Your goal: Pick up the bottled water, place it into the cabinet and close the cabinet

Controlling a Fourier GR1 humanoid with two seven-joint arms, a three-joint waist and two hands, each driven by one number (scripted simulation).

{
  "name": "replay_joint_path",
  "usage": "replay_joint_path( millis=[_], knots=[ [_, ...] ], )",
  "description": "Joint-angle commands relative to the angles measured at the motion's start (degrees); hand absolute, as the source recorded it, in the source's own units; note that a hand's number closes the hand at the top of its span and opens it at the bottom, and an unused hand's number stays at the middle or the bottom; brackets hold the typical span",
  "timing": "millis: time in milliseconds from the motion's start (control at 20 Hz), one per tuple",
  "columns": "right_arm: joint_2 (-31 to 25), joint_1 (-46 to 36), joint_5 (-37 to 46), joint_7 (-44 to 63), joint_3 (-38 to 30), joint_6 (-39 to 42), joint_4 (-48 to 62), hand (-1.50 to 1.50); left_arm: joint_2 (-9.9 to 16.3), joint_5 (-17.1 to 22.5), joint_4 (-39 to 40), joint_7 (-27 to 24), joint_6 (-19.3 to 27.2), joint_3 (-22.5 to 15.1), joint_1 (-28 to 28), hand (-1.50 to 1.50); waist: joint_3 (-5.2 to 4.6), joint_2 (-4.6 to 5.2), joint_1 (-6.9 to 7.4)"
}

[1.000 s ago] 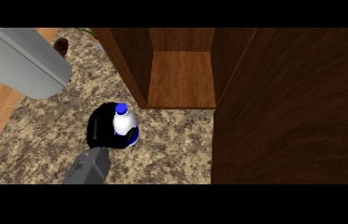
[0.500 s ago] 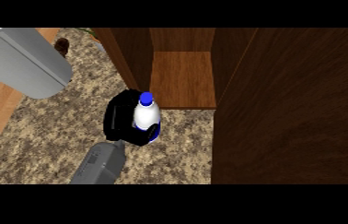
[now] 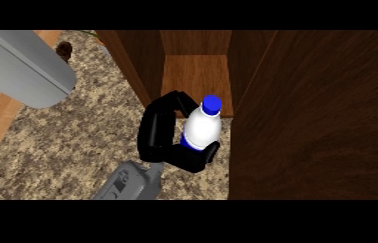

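- My left hand (image 3: 166, 137) has its fingers (image 3: 198, 158) curled round the bottled water (image 3: 202, 126).
- The bottle's blue cap tilts toward the cabinet (image 3: 196, 77) opening, just at the shelf's front edge above the table (image 3: 88, 132).
- The shelf lies straight ahead along the bottle's axis.
- Right hand: not visible.

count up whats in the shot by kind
bottled water: 1
robot hand: 1, curled round the bottle
cabinet: 1, open
grey forearm: 1
total: 4
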Motion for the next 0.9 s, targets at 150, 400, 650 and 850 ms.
replay_joint_path(
  millis=[150,400,650,850],
  knots=[
    [-0.73,-2.41,-5.19,3.97,-2.12,-0.31,-4.36,-1.5,-0.01,0.39,-2.0,6.55,20.96,-7.37,-13.02,1.5,-0.03,0.35,-1.03],
    [-0.07,-3.98,-5.14,3.65,-3.26,0.11,-2.93,-1.5,-0.01,0.94,6.0,8.45,23.58,-4.36,-21.83,1.5,-0.03,0.43,-1.23],
    [-0.25,-4.13,-7.51,7.76,-3.58,-0.75,-6.4,-1.5,-0.01,0.8,13.55,6.72,21.01,-1.44,-23.72,1.5,-0.07,0.62,-1.24],
    [-1.39,-6.23,-8.94,7.55,-6.13,-0.63,-5.15,-1.5,-0.01,1.95,21.43,5.36,18.63,1.74,-27.56,1.5,-0.08,0.87,-1.57]
  ],
)
